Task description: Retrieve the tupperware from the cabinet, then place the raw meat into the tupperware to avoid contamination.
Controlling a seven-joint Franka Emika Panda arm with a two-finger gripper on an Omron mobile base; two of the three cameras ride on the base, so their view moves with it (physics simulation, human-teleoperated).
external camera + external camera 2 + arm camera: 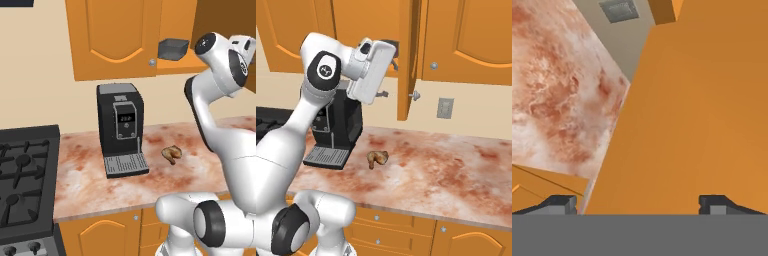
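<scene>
The gripper (637, 205) is standing spread wide with nothing between its tips, facing the flat orange cabinet (702, 110). The tupperware (173, 49) is sitting on the cabinet shelf, at one o'clock from the coffee machine (120, 127). The meat (172, 153) is lying on the counter (90, 185) at three o'clock from the machine

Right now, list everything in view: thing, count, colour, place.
tupperware: one, dark grey, on the shelf of the open cabinet.
cabinet: one, orange, on the wall above the counter, right door swung open.
raw meat: one, tan-brown, on the counter right of the coffee machine.
coffee machine: one, black, on the counter.
counter: one, reddish marble.
stove: one, black, left of the counter.
wall outlet: one, grey.
gripper: one, dark fingertips, open, by the orange door.
</scene>
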